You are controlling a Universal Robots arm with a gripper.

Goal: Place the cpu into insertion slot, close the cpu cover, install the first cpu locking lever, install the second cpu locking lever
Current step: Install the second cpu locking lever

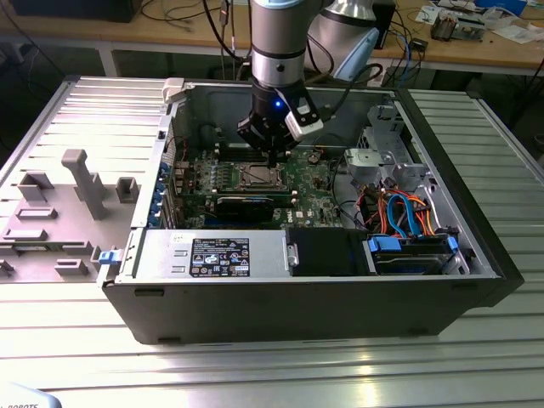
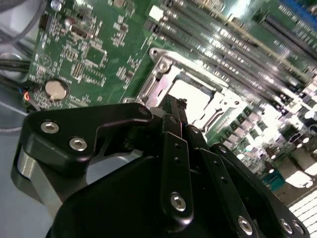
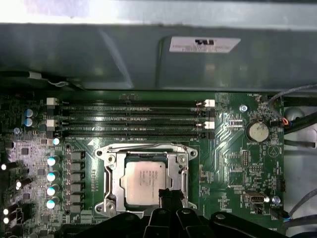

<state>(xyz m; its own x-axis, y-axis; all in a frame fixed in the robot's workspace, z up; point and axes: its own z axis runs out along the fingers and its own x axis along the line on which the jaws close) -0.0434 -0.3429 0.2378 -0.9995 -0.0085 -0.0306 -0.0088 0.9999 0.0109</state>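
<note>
The cpu [image 3: 143,181], a grey square chip, lies in the insertion slot [image 1: 257,176] on the green board. The shiny silver cpu cover [image 3: 115,174] lies flat around it as a frame, with the chip's face showing through its window. A thin wire lever [image 3: 143,146] runs along the frame's edge on the memory-slot side. My gripper [image 3: 169,194] is shut, with nothing seen between its black fingers, and its tip sits at the socket's edge by one corner of the cpu. In the second wrist view the gripper [image 2: 174,106] points at the bright cpu [image 2: 190,94]. The exterior view has the gripper [image 1: 272,159] just above the socket.
The open computer case [image 1: 476,246] lies on a ribbed metal table. Long memory slots [image 3: 129,119] run beside the socket, and a black graphics card [image 1: 246,204] lies on its other side. A drive cage with blue and orange cables [image 1: 408,212] sits at the exterior view's right. A grey fixture [image 1: 76,183] stands outside the case.
</note>
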